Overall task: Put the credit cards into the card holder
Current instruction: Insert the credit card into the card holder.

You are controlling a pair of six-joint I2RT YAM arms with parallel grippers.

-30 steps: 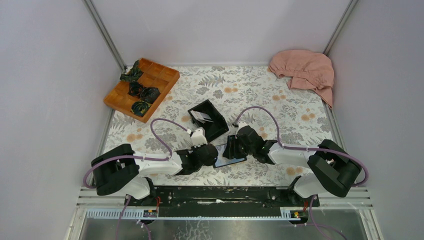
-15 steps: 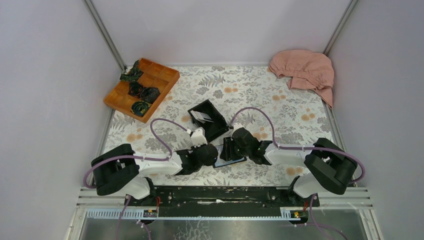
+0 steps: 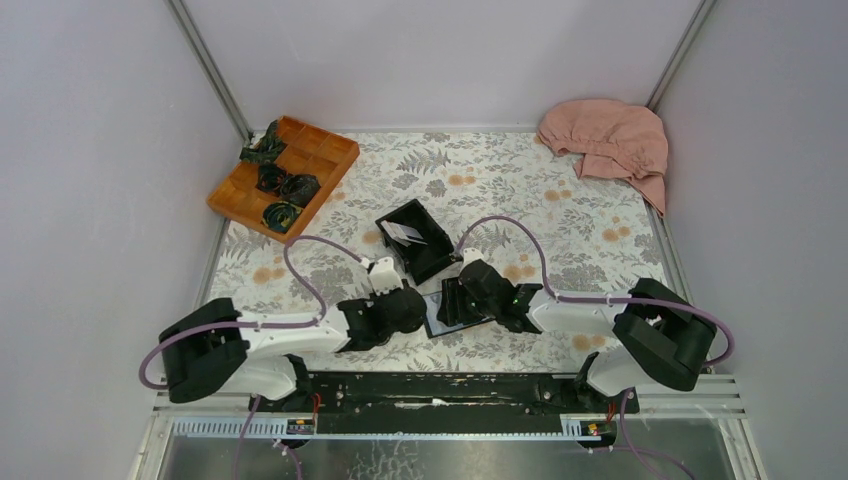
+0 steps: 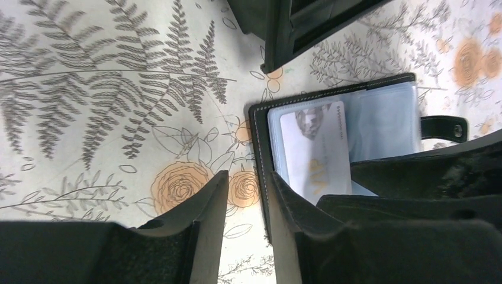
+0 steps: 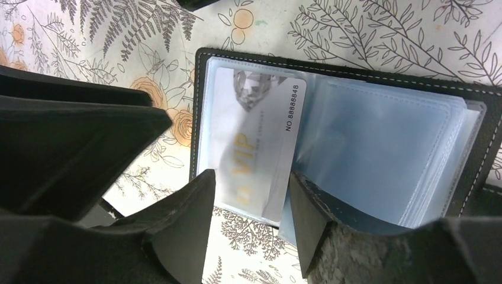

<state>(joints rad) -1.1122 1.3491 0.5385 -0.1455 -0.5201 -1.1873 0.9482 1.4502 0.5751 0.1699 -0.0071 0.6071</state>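
Note:
The card holder (image 3: 440,322) lies open on the floral table between my two grippers, its clear blue-grey pockets facing up (image 5: 379,142) and its clasp tab to the right (image 4: 443,126). A white credit card marked VIP (image 5: 254,148) sits in its left pocket and also shows in the left wrist view (image 4: 317,151). My right gripper (image 3: 457,304) (image 5: 245,186) is open, with its fingers on either side of the card's near end. My left gripper (image 3: 418,313) (image 4: 245,189) is open and narrow, with one finger (image 4: 287,204) on the holder's left edge. Another white card (image 3: 403,232) lies in the black box.
A rigid black open-topped box (image 3: 415,240) (image 4: 296,23) stands just behind the holder. An orange compartment tray (image 3: 300,150) with dark bundles is at the back left. A pink cloth (image 3: 608,140) lies at the back right. Walls close in both sides.
My right gripper has hardly moved over the open holder. My left arm's elbow has swung left and its gripper has drawn slightly back from the holder's left edge.

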